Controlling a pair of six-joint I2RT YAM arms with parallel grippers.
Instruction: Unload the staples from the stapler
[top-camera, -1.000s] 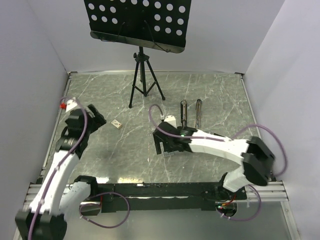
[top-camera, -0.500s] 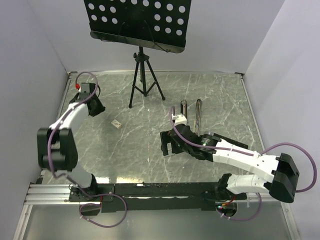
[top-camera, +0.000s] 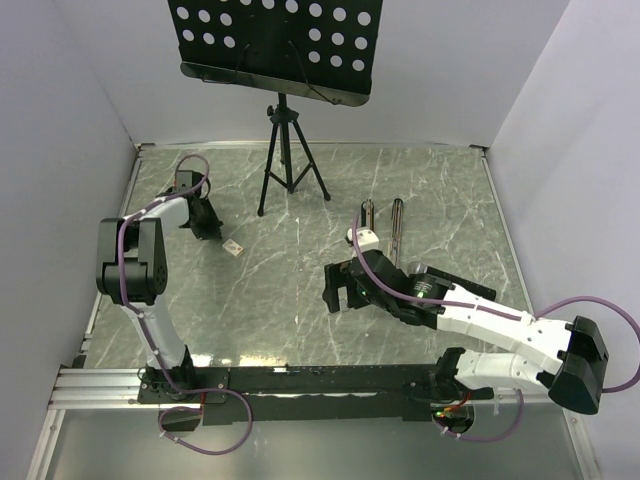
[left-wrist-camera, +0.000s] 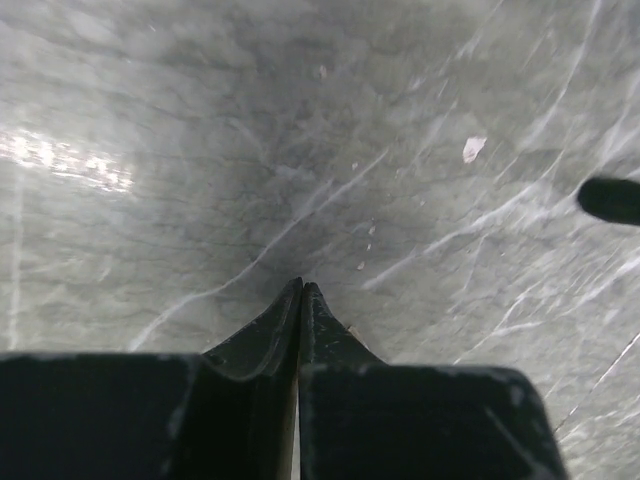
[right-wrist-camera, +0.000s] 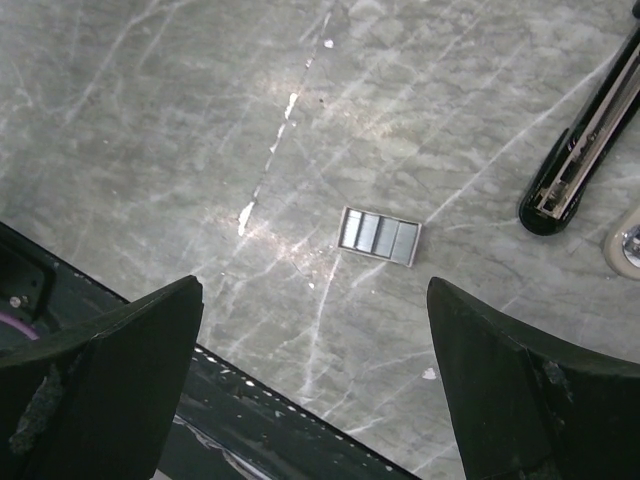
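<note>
The left arm folds toward the far left corner of the table (top-camera: 450, 190), its left gripper (left-wrist-camera: 301, 290) squeezed tight on nothing. The right arm stretches low over the middle, its right gripper (right-wrist-camera: 313, 283) wide open and empty. The staples (top-camera: 235, 248) lie near the left gripper.

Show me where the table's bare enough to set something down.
Widest bare spots: the far right, between the stapler and the right wall, and the near-left stretch between the left arm and the right jaws. Crowded: mid-table around the stapler and right jaws, and far centre by the tripod feet.
</note>
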